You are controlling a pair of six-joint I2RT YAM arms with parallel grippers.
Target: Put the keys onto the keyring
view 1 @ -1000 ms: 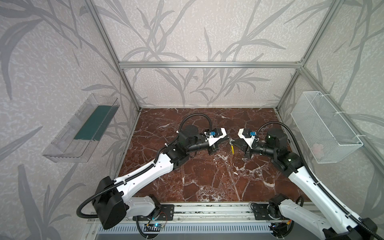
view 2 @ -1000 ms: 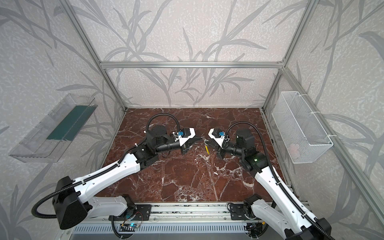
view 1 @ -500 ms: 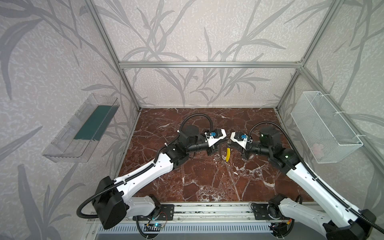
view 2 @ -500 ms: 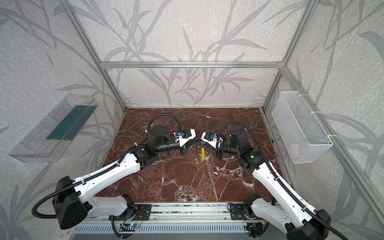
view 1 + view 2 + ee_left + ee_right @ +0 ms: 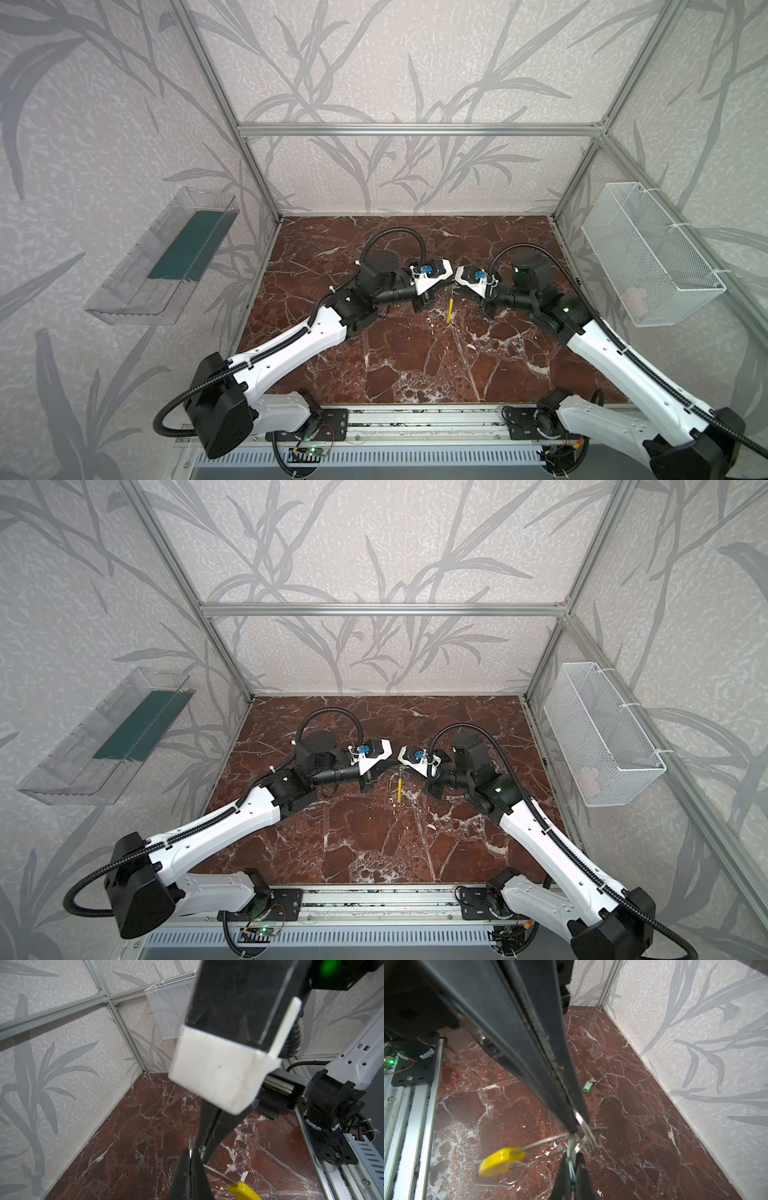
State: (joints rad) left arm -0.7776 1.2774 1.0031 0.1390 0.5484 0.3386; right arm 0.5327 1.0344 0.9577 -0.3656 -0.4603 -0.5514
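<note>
Closing in fast now: the right gripper [image 5: 573,1127] is sliding across towards the left gripper [image 5: 190,1157]. A second ago the two were standing clearly apart, and now their tips are all but meeting above the middle of the marble floor [image 5: 654,1126]. The key is travelling with that move. The keyring's yellow sleeve [image 5: 449,309], a short slanted stub a moment ago, is now hanging straight down beneath the meeting point in both top views. To my eye that is signalling the threading step getting under way, with ring and key being brought together but not yet showing as joined.

The left fingers are pressing fully together and appear to be pinching the grey wire of the keyring at their very tips. A cluster of small split rings is crowding just beside them. The right fingers are clamping just as tightly, and in the right wrist view a mint-green sliver, the key [image 5: 572,1164], is showing edge-on between them.

That key is sitting just under the left tips, touching the wire or very nearly. Whether the wire is already passing through the key's own little ring, I am not able to tell. The other key [image 5: 588,1086] is lying flat on the marble, well apart from both grippers and waiting its turn.
</note>
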